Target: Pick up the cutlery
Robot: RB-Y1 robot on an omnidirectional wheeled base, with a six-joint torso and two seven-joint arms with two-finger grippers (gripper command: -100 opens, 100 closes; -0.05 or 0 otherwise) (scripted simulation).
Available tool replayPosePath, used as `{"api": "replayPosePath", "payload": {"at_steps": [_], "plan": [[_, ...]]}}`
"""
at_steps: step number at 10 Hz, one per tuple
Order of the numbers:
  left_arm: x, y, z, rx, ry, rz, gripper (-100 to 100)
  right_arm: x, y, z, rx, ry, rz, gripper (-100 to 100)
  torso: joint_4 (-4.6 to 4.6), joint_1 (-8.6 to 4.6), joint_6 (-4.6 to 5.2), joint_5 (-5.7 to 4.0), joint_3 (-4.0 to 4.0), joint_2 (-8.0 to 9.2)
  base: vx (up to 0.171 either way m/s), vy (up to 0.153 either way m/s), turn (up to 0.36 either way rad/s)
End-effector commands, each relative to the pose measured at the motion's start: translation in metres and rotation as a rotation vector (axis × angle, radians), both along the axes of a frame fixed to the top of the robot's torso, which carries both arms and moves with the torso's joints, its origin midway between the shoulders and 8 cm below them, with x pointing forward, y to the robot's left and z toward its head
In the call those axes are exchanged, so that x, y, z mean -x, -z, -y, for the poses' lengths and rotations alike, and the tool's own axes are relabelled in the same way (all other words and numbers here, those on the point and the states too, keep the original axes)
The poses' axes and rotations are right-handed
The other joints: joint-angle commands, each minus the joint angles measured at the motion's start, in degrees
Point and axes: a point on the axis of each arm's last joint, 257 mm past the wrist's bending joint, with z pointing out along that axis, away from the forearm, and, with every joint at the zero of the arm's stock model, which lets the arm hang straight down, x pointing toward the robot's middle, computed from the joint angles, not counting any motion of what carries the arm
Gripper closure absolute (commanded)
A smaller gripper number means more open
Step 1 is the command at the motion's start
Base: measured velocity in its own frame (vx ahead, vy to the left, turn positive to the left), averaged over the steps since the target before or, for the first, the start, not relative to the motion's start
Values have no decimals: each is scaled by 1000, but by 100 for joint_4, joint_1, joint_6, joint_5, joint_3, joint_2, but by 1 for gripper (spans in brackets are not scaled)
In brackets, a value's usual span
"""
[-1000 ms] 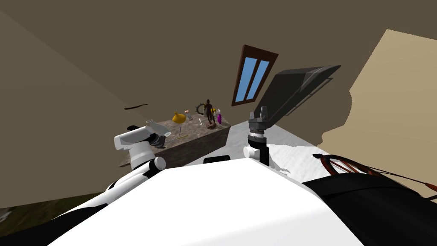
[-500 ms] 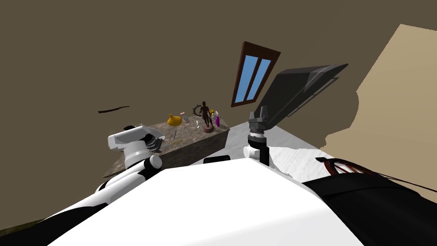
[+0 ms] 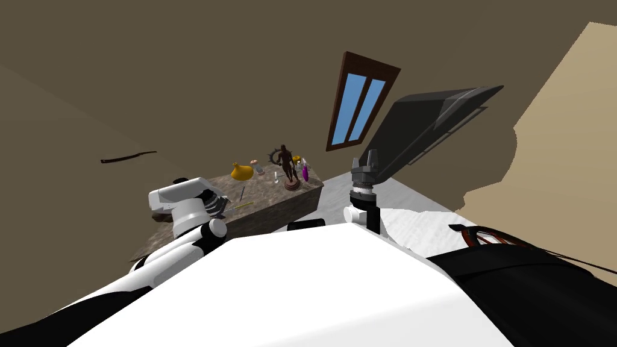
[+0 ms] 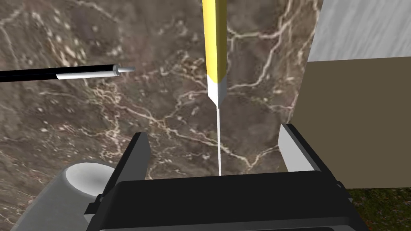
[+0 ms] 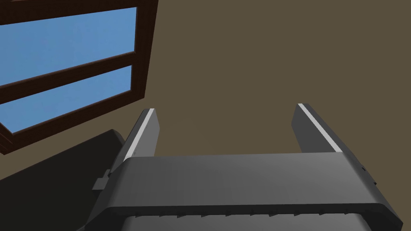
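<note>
Since the yellow-handled cutlery [image 4: 214, 44] lies lengthwise along the very line your left tool [image 4: 213, 132] points, the grasp depends on that alignment more than on reach. Its thin white blade [image 4: 218, 96] runs back between the two fingers, roughly midway and touching neither. The yellow handle stretches away beyond the fingertips. The left tool stands wide, holding nothing.

From the head camera, the cutlery [image 3: 241, 206] rests on the near left part of the marbled brown worktop [image 3: 283, 202], just beyond the left tool [image 3: 218, 205]. It is well short of the dark figurine [image 3: 285, 165] and the yellow vessel [image 3: 241, 171] at the far end. A black-handled piece [image 4: 60, 74] lies crosswise to the yellow one and apart from it, outside the span of the fingers. You should be able to close without catching it.

The left arm is plainly the nearer one. Your right tool [image 3: 368, 158] is raised off to the right, away from the worktop, its fingers [image 5: 146, 124] spread and empty.

Closing here would likely pinch only the narrow blade, which may slip. Pushing forward along the long axis would bring the thicker handle between the fingers. How high the fingertips sit above the worktop cannot be told, so descend with care.
</note>
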Motion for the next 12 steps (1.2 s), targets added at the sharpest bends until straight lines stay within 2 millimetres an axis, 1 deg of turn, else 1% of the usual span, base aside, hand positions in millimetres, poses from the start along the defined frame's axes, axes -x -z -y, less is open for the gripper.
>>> {"api": "replayPosePath", "payload": {"at_steps": [1, 2, 3, 4, 5, 6, 7, 8, 9, 10, 11, 12], "plan": [[8, 0, -15, -7, -20, 3, -100, 0, 0, 0, 0, 0, 0, 0, 0, 0, 0, 0, 0, 0, 9, -24, -108], [14, 1, -27, -21, -22, -6, -100, 0, 0, 0, 0, 0, 0, 0, 1, -4, 2, 0, 3, 5, 3, -46, -127], [16, 1, -29, -12, -39, 5, -100, 0, 0, 0, 0, 0, 0, 0, 2, -11, 2, -2, 5, 8, -1, -42, -30], [23, 2, -40, -23, -43, -2, -100, 0, 0, 0, 0, 0, 0, 0, 3, -11, -1, -3, 7, 11, 3, -44, -71], [24, 3, -41, -16, -57, 6, -100, 0, 0, 0, 0, 0, 0, 0, 3, -12, 1, -3, 7, 11, 3, -29, -43], [32, 4, -52, -23, -62, 0, -100, 0, 0, 0, 0, 0, 0, 0, 3, -7, -1, -2, 7, 11, 2, -32, -93], [33, 4, -53, -18, -72, 6, -100, 0, 0, 0, 0, 0, 0, 0, 3, -8, 1, -2, 7, 11, 2, -26, -41], [40, 4, -64, -28, -78, 4, -100, 0, 0, 0, 0, 0, 0, 0, 3, -5, -1, -2, 7, 11, 5, -26, -73], [42, 6, -63, -18, -85, 6, -100, 0, 0, 0, 0, 0, 0, 0, 3, -5, 1, -1, 6, 10, 4, -22, -43], [50, 9, -72, -23, -88, 0, -100, 0, 0, 0, 0, 0, 0, 0, 2, -4, -1, -1, 6, 10, 4, -34, -79], [51, 9, -72, -18, -97, 6, -100, 0, 0, 0, 0, 0, 0, 0, 3, -7, 0, -1, 6, 10, 0, -32, -39], [59, 12, -80, -20, -99, -1, -100, 0, 0, 0, 0, 0, 0, 0, 3, -7, -1, -2, 7, 11, 2, -33, -78]]}}
